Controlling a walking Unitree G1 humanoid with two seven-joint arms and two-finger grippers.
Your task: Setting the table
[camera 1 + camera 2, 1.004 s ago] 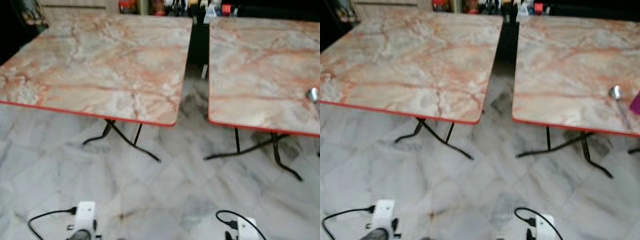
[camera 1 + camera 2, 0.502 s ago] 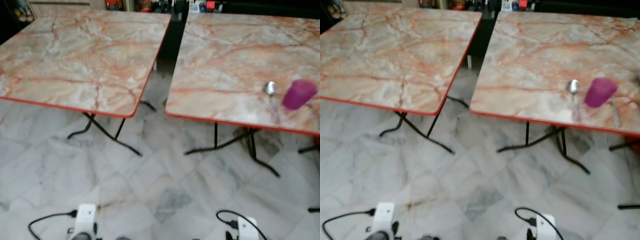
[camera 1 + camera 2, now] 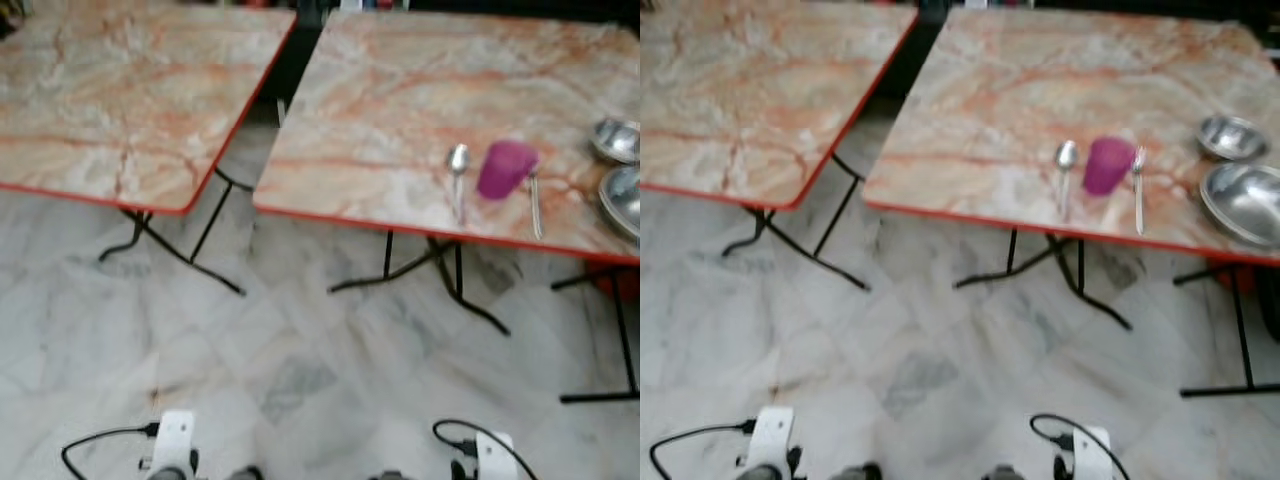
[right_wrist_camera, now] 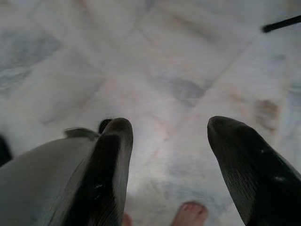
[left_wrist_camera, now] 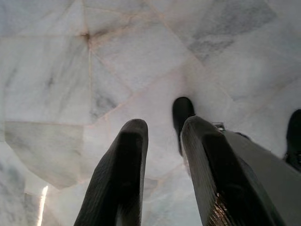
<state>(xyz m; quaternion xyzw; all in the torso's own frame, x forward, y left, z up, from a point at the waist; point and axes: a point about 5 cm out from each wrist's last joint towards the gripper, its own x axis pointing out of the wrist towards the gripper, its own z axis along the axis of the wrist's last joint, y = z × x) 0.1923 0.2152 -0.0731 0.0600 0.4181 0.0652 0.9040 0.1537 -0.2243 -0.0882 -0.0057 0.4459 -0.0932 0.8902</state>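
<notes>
On the right-hand marble-patterned table (image 3: 400,120) stand a purple cup (image 3: 505,168), a steel spoon (image 3: 458,162) to its left and another steel utensil (image 3: 535,205) to its right. Two steel bowls (image 3: 1232,136) (image 3: 1245,200) sit at that table's right end. Both arms hang low over the floor. My left gripper (image 5: 164,125) points down at the tiles, its fingers narrowly parted with nothing between them. My right gripper (image 4: 167,125) also faces the floor, fingers wide apart and empty.
A second marble table (image 3: 110,90) stands bare to the left, with a dark gap between the two. Black folding legs (image 3: 440,280) splay out under both. Grey-white marble floor (image 3: 300,380) lies in front. A pinkish toe-like shape (image 4: 190,213) shows below my right gripper.
The camera has swung to the right: both tables slid left in the picture, and the cup, utensils and bowls came into view. The things themselves have not moved.
</notes>
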